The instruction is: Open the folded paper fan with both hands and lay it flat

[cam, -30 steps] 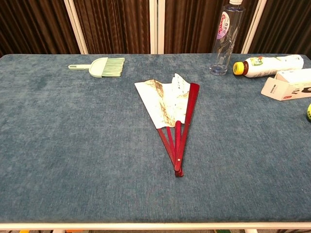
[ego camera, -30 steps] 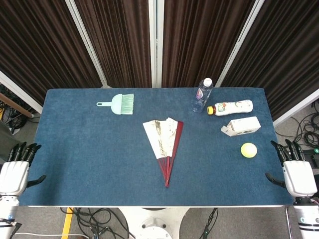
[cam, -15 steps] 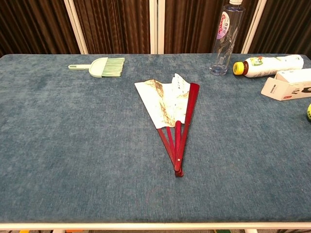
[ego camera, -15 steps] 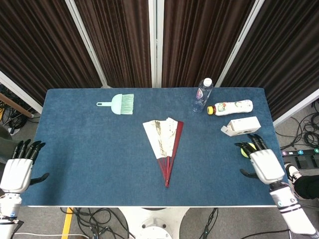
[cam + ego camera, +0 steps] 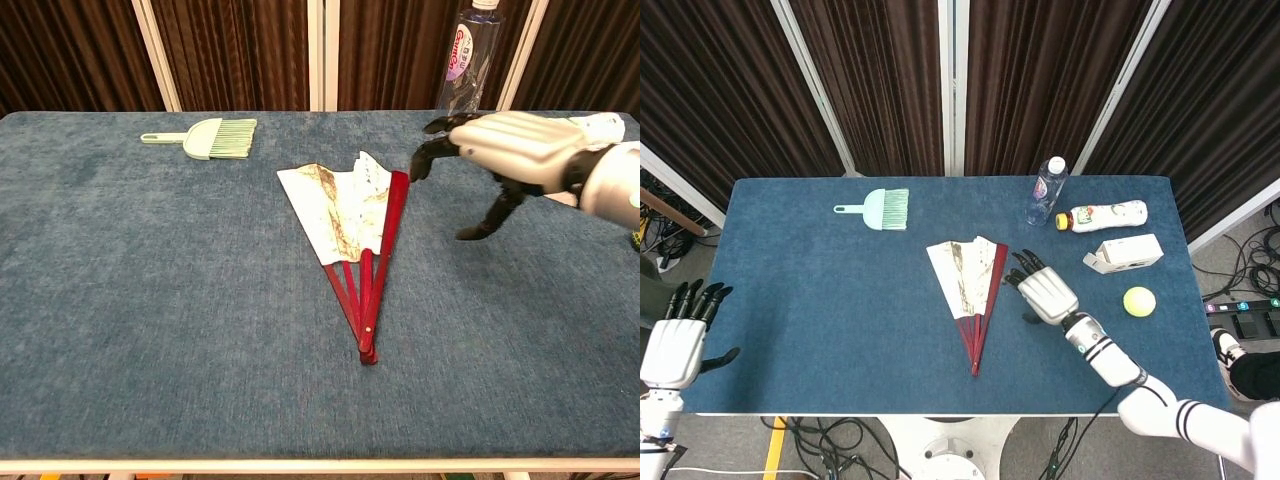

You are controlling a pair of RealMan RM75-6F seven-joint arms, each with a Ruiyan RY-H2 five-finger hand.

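Observation:
A paper fan (image 5: 967, 280) (image 5: 345, 215) with red ribs lies partly spread in the middle of the blue table, its pivot end pointing toward the front edge. My right hand (image 5: 1044, 291) (image 5: 500, 150) hovers just right of the fan's red outer rib, fingers apart and empty, fingertips close to the rib's top end. Beyond the table's front left corner waits my left hand (image 5: 674, 340), open and empty, seen only in the head view.
A green hand brush (image 5: 878, 209) (image 5: 212, 138) lies at the back left. At the back right stand a clear water bottle (image 5: 1046, 190) (image 5: 462, 70), a lying white bottle (image 5: 1106, 215), a white box (image 5: 1125, 252) and a yellow ball (image 5: 1138, 301).
My right hand has swept from the table's front right corner leftward across the table to the fan's right side. The left hand and the fan have stayed put.

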